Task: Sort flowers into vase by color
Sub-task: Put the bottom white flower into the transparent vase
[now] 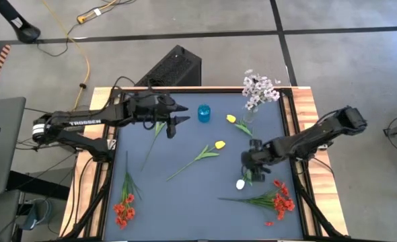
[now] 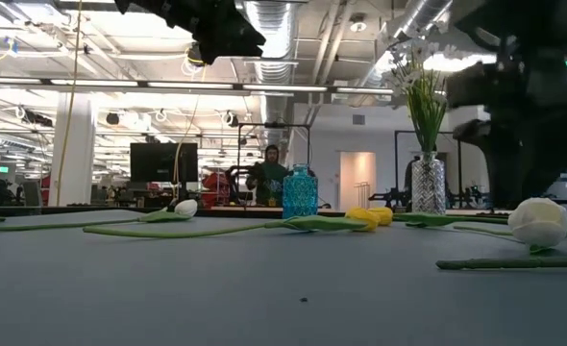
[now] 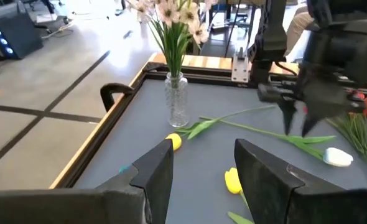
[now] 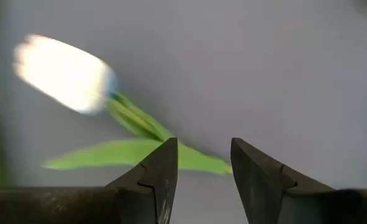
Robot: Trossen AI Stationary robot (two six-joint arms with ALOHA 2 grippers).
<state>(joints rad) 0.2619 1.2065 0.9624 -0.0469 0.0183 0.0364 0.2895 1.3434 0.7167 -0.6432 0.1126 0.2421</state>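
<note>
Right gripper hangs half open and empty right over the white tulip, which lies on the table well in front of the glass vase, while the left gripper, also half open and empty, hovers beside the blue jar.

1. A white tulip lies near on the right of the grey table.
2. Two yellow tulips lie farther back, near the middle.
3. A blue vase stands beyond them.
4. A clear vase with pale flowers stands farther right.
5. Another white tulip lies at left.
6. A person stands in the room behind.
</note>
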